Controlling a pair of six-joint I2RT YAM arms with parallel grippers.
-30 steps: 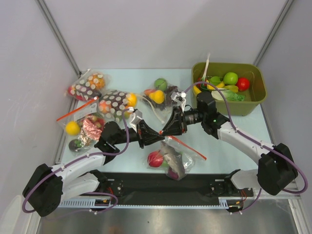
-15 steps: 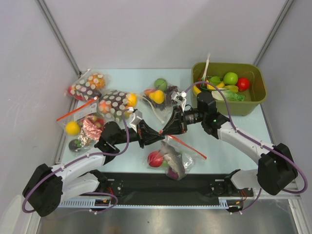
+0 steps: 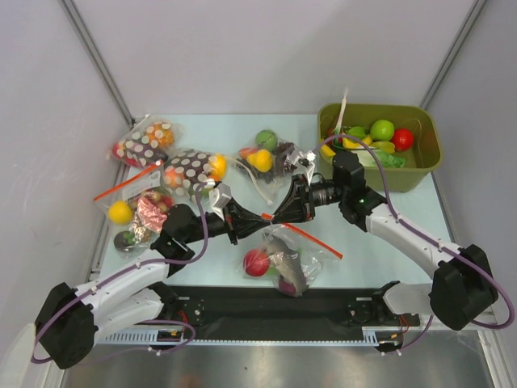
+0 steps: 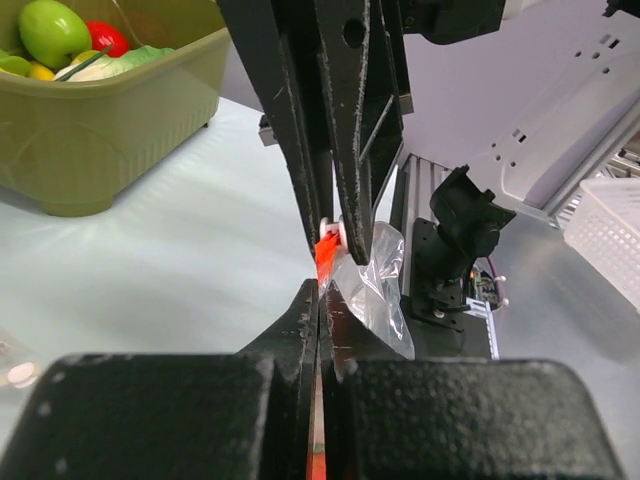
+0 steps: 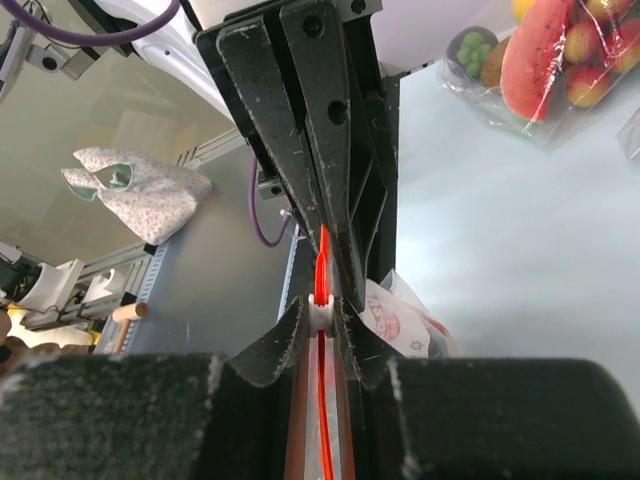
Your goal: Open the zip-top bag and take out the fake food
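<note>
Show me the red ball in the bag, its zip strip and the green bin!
red ball (image 3: 257, 263): top view, its middle.
zip strip (image 3: 315, 242): top view, midway along.
green bin (image 3: 380, 106): top view, far rim.

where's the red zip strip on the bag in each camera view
top external: zip strip, centre, slanting down-right
left wrist: zip strip, centre, short red sliver
right wrist: zip strip, centre, vertical line
landmark: green bin, also in left wrist; absent from right wrist
</note>
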